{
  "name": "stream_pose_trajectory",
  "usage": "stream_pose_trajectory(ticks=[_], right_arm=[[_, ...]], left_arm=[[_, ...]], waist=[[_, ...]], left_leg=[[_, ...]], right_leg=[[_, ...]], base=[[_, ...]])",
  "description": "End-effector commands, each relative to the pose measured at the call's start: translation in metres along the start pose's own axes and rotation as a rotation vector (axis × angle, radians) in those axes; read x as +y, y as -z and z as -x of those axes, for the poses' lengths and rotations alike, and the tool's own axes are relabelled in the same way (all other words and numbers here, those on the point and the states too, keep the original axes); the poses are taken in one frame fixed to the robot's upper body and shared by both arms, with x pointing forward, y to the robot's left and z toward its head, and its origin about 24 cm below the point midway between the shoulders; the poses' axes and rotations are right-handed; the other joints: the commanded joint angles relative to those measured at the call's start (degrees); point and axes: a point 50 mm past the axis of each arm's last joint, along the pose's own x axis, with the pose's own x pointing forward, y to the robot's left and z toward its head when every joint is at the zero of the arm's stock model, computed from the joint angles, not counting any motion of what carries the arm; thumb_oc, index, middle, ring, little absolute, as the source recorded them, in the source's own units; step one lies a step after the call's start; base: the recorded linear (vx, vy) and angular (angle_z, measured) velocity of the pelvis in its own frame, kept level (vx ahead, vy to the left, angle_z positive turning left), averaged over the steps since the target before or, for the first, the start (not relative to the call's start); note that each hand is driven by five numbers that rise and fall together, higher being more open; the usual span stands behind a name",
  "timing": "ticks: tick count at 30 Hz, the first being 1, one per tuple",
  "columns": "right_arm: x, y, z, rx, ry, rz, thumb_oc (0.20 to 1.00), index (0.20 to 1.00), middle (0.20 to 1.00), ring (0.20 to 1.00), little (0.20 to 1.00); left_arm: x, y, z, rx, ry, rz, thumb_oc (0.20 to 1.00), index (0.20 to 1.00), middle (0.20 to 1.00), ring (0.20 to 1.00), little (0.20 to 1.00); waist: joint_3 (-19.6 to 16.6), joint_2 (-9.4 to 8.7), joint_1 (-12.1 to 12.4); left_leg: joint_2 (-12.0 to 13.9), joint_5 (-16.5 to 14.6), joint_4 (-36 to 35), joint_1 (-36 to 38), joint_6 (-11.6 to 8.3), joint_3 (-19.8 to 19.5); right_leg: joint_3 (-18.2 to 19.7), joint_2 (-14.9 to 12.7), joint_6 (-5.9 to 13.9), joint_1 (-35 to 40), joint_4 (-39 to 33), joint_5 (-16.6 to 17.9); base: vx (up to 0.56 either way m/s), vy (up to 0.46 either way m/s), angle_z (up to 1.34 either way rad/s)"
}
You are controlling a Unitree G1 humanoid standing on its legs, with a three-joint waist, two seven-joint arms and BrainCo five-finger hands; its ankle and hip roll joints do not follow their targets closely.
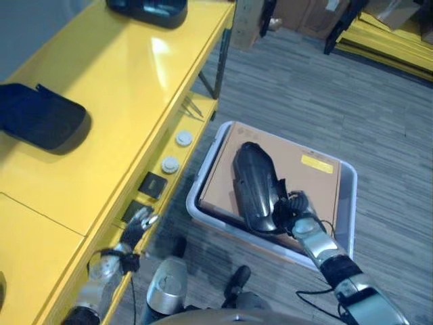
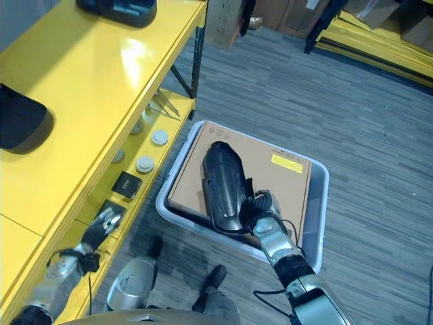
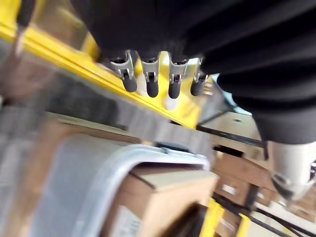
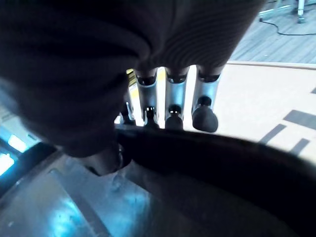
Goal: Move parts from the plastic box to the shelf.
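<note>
A long black moulded part [image 1: 254, 181] lies on a cardboard box [image 1: 312, 184] inside the grey plastic box [image 1: 346, 203] on the floor. My right hand [image 1: 295, 211] is at the part's near end, fingers [image 4: 173, 111] curled over its edge and thumb below, so it is shut on the part [image 4: 222, 170]. The yellow shelf [image 1: 128, 81] runs along the left. My left hand [image 1: 137, 229] hangs by the shelf's front edge, left of the box, with straight fingers [image 3: 150, 81] and holding nothing.
Two other black parts [image 1: 37, 116] [image 1: 150, 9] rest on the shelf top. On the lower shelf level lie four white discs [image 1: 183, 139] [image 1: 170, 164] and small black squares [image 1: 153, 183]. Cardboard boxes and yellow beams [image 1: 385, 37] stand at the far side of the floor.
</note>
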Motion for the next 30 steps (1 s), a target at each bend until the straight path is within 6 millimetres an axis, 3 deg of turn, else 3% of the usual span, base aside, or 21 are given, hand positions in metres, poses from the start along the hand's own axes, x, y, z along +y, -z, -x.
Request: stream_pose_trajectory(ticks=[1, 7, 13, 15, 22, 30], right_arm=[[-0.024, -0.007, -0.005, -0.051, 0.112, -0.006, 0.2, 0.2, 0.2, 0.2, 0.2], [-0.032, 0.001, -0.004, -0.035, 0.115, -0.001, 0.2, 0.2, 0.2, 0.2, 0.2], [-0.019, -0.005, 0.0, -0.059, 0.042, 0.023, 0.2, 0.2, 0.2, 0.2, 0.2], [-0.017, -0.007, 0.0, -0.063, 0.038, 0.023, 0.2, 0.2, 0.2, 0.2, 0.2], [-0.005, -0.028, 0.002, -0.13, -0.013, 0.043, 0.2, 0.2, 0.2, 0.2, 0.2], [0.001, -0.055, 0.001, -0.232, -0.043, 0.075, 0.2, 0.2, 0.2, 0.2, 0.2]], left_arm=[[-0.006, 0.017, 0.004, 0.074, 0.062, 0.113, 1.0, 1.0, 1.0, 1.0, 1.0], [-0.036, -0.004, -0.014, 0.051, 0.199, 0.209, 1.0, 1.0, 1.0, 1.0, 1.0], [-0.055, 0.014, -0.031, 0.241, 0.149, 0.282, 1.0, 1.0, 1.0, 1.0, 1.0], [-0.056, 0.015, -0.033, 0.25, 0.145, 0.281, 1.0, 1.0, 1.0, 1.0, 1.0], [-0.061, 0.015, -0.052, 0.33, 0.118, 0.337, 1.0, 1.0, 1.0, 1.0, 1.0], [-0.092, 0.005, -0.066, 0.341, 0.209, 0.551, 1.0, 1.0, 1.0, 1.0, 1.0]], waist=[[-6.73, 2.07, 0.61], [-8.61, 3.02, -2.65], [-9.83, 3.15, -6.39], [-9.83, 3.18, -6.61], [-11.05, 3.76, -9.07], [-11.73, 3.95, -10.28]], left_leg=[[-0.03, -0.83, -4.06, 0.85, 1.28, -0.79], [0.56, -0.75, -5.01, 3.5, 1.11, 1.19], [1.21, -0.95, -5.42, 5.13, 0.99, 4.17], [1.24, -0.96, -5.45, 5.26, 0.98, 4.38], [1.45, -1.16, -5.7, 6.3, 0.79, 6.4], [1.42, -1.58, -5.38, 7.09, 0.69, 7.29]], right_leg=[[1.5, -0.85, 3.22, -0.61, 4.54, -5.42], [3.23, -0.37, 3.14, 0.66, 4.33, -5.78], [5.32, 0.21, 3.1, 0.7, 4.37, -6.13], [5.5, 0.23, 3.1, 0.68, 4.4, -6.14], [7.09, 0.43, 3.22, 0.54, 4.19, -6.17], [7.85, 0.17, 3.42, 0.47, 4.45, -5.99]], base=[[0.09, -0.013, -0.09], [0.07, -0.025, -0.19], [0.04, -0.013, -0.24], [0.01, 0.006, -0.25], [0.02, 0.028, -0.12], [0.02, 0.024, -0.07]])
